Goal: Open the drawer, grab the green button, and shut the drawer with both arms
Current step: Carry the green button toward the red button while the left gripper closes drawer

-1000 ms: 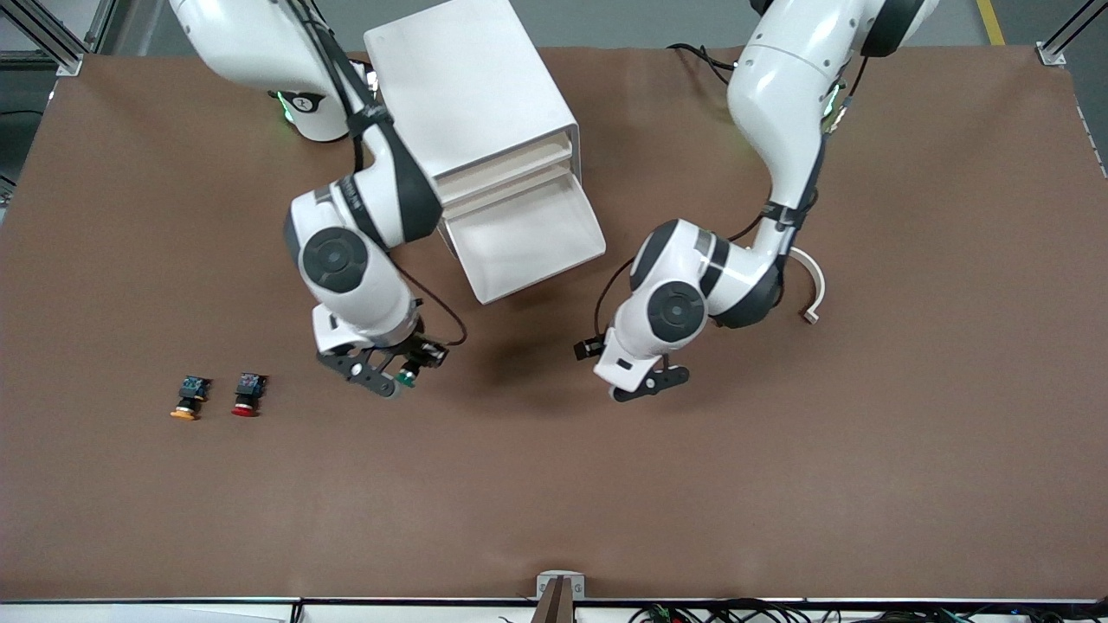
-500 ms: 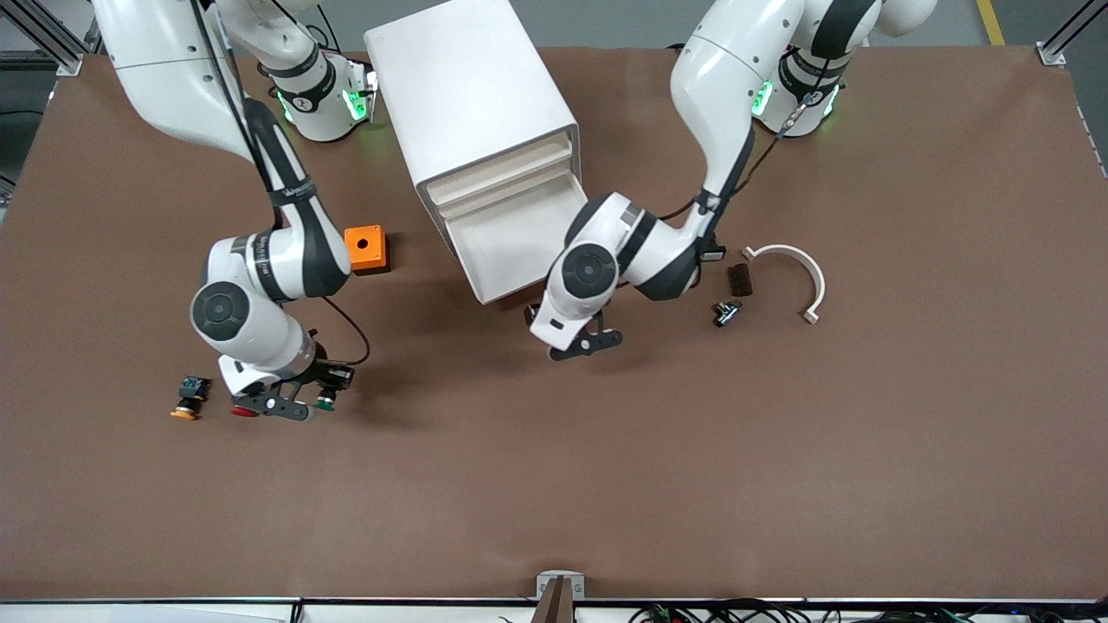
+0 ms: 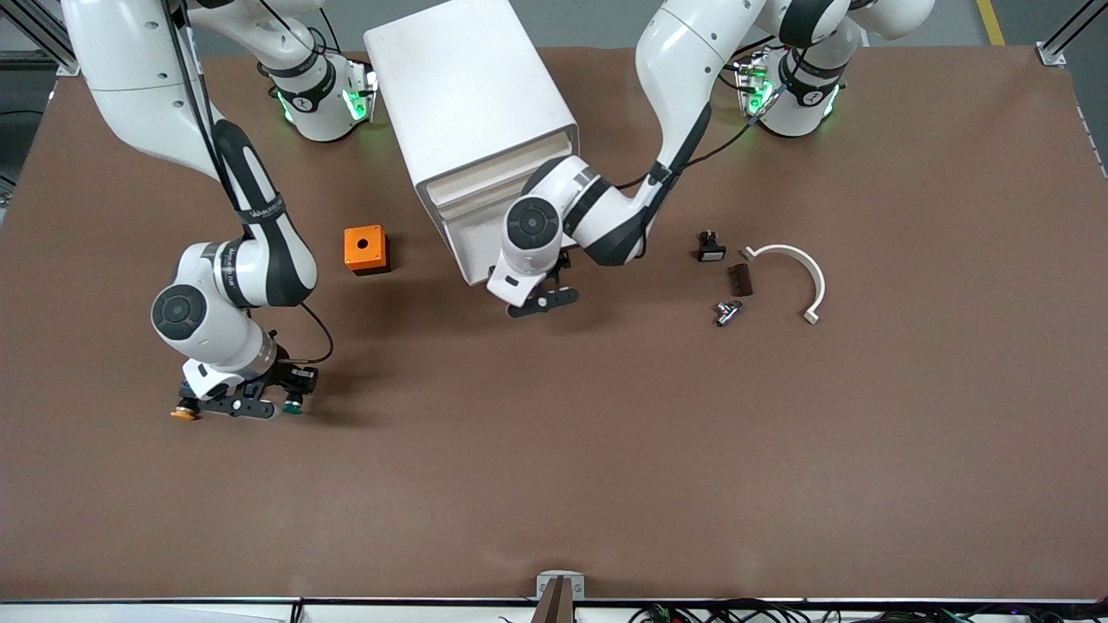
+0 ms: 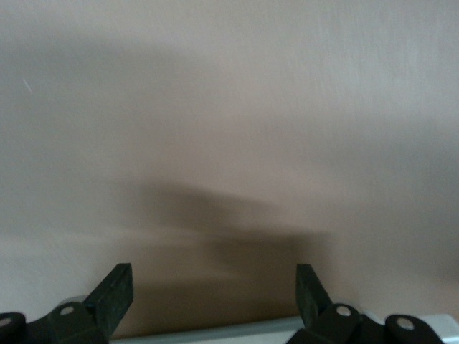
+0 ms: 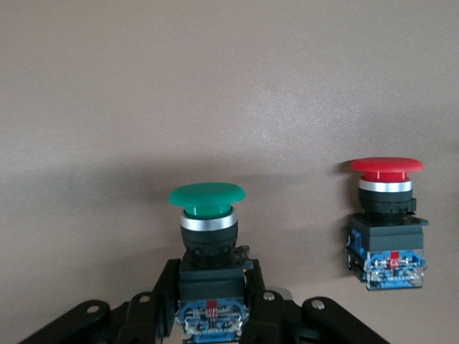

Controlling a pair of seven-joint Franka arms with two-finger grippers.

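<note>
Your right gripper, clamped on the green button beside the red-capped button, risks toppling it on release, while your left gripper hangs spread before the drawer.

The surface is looking brown all over. The button is showing a green cap, a silver ring, a black body and a blue back. The other button is wearing a red cap. The little box is glowing orange, and the cabinet is looking white
</note>
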